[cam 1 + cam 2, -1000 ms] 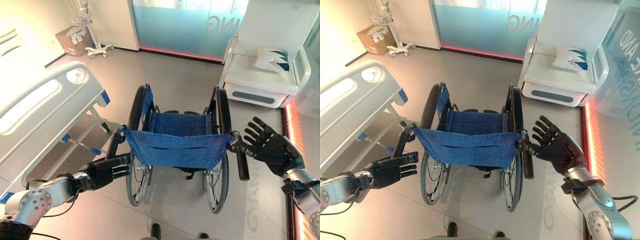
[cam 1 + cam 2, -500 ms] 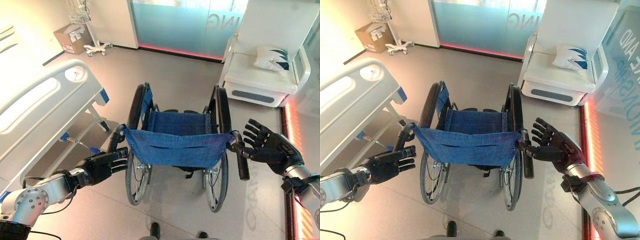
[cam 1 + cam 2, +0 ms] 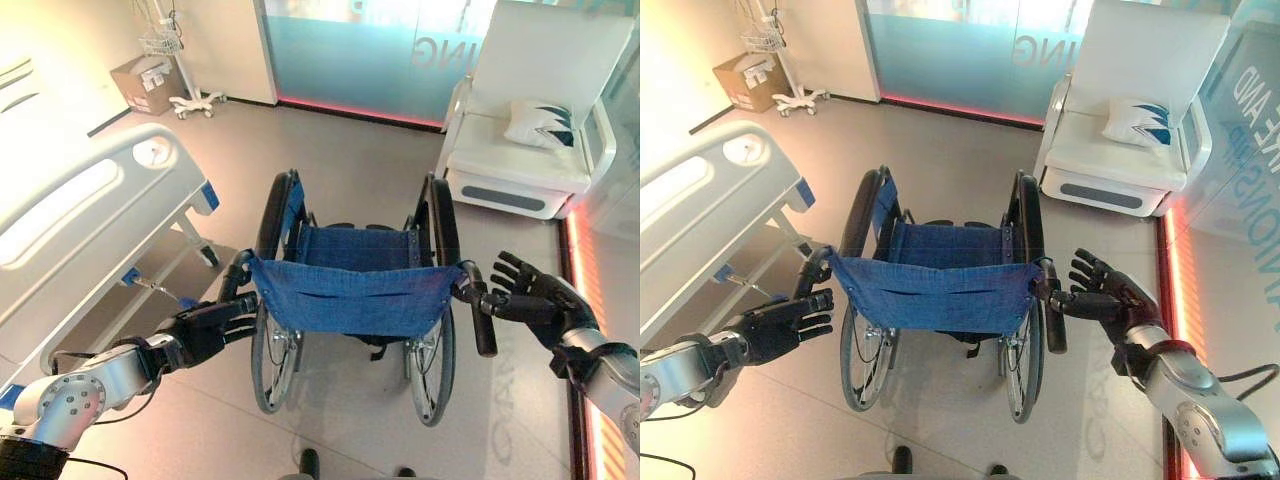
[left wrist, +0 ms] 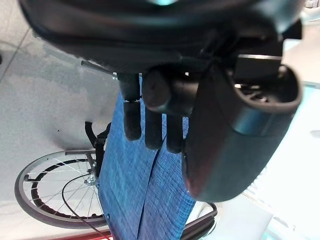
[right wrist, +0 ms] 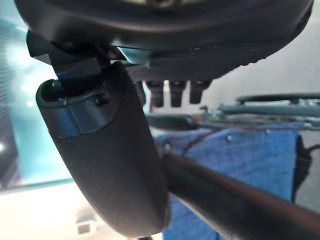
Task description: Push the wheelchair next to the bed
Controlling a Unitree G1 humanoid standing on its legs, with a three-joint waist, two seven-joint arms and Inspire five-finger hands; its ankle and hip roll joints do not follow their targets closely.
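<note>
The black-framed wheelchair with blue fabric seat (image 3: 355,290) stands on the floor beside the white hospital bed (image 3: 70,215), the closed left robot hand (image 3: 205,328) and open right robot hand (image 3: 535,302) flanking its push handles.

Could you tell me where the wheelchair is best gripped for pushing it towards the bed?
Grip the wheelchair by its two black push handles, coming from behind. They jut back beside the blue backrest, and each robot hand, left and right, is already level with one.

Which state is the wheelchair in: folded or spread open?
Spread open: the wheelchair's blue backrest is stretched flat and its wheels stand wide apart.
</note>
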